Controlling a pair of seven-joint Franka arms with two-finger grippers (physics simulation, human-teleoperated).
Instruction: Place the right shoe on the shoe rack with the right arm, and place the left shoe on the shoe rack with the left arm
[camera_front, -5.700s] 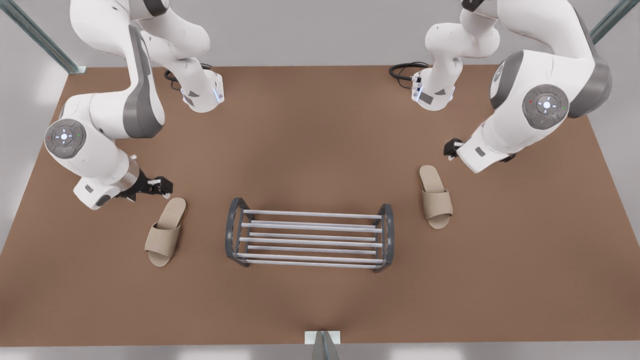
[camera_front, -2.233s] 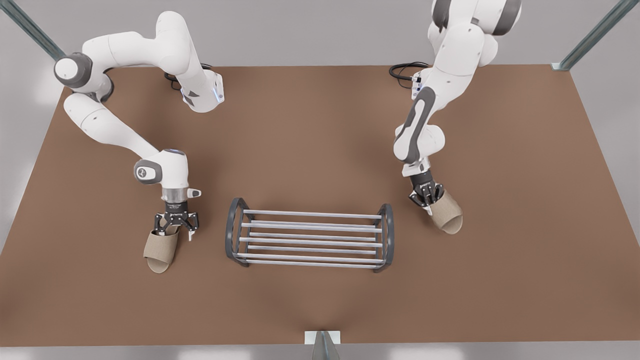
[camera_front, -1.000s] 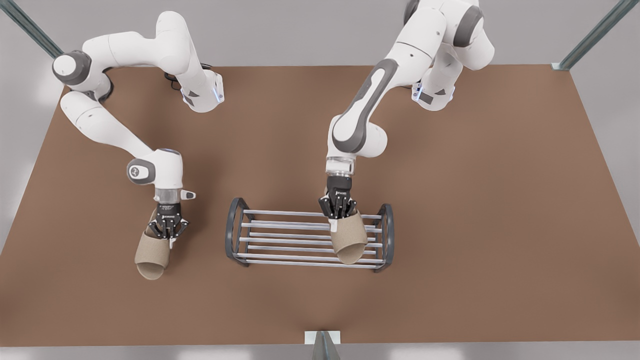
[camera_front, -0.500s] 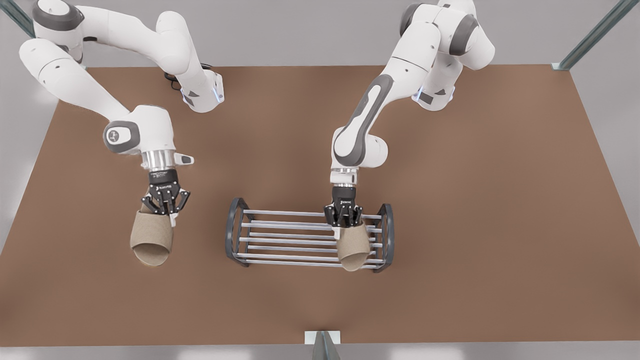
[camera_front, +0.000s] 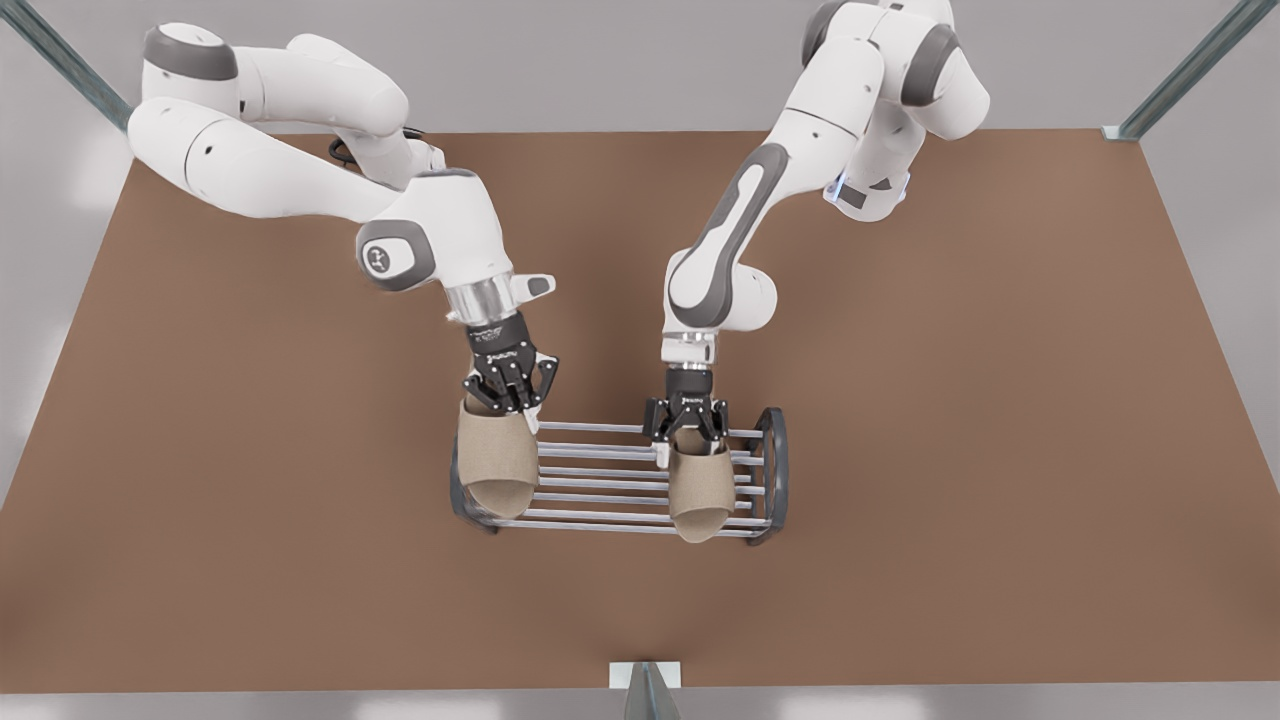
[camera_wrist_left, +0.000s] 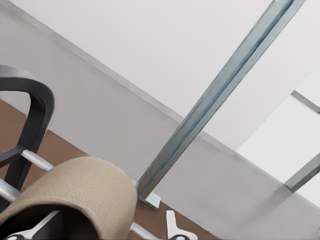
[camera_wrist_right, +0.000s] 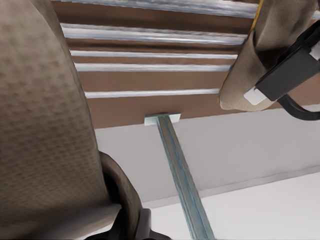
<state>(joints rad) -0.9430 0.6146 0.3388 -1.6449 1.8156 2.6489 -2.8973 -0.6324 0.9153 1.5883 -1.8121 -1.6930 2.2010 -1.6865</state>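
Beige woven fabric takes up much of my right wrist view: the right shoe (camera_wrist_right: 40, 125), close against the camera, with the left shoe (camera_wrist_right: 270, 40) farther off and a white-padded finger (camera_wrist_right: 256, 95) lying along its side. From the front view I can place them. The right tool (camera_front: 510, 398), on the front view's left, is clamped on the right shoe's strap and holds it tilted over that end of the shoe rack (camera_front: 776, 470). The left tool (camera_front: 688, 440) sits at the strap of the left shoe, which lies across the bars near the rack's other end. My left wrist view adds that one fingertip (camera_wrist_left: 172, 225) stands clear of the shoe with table showing between, so I read that tool as released. The table (camera_front: 950, 400) is plain matte brown, ringed by pale grey walls, with a steel post (camera_front: 645, 690) at its near edge. The rack is low, with dark rounded end hoops joined by long silver bars.
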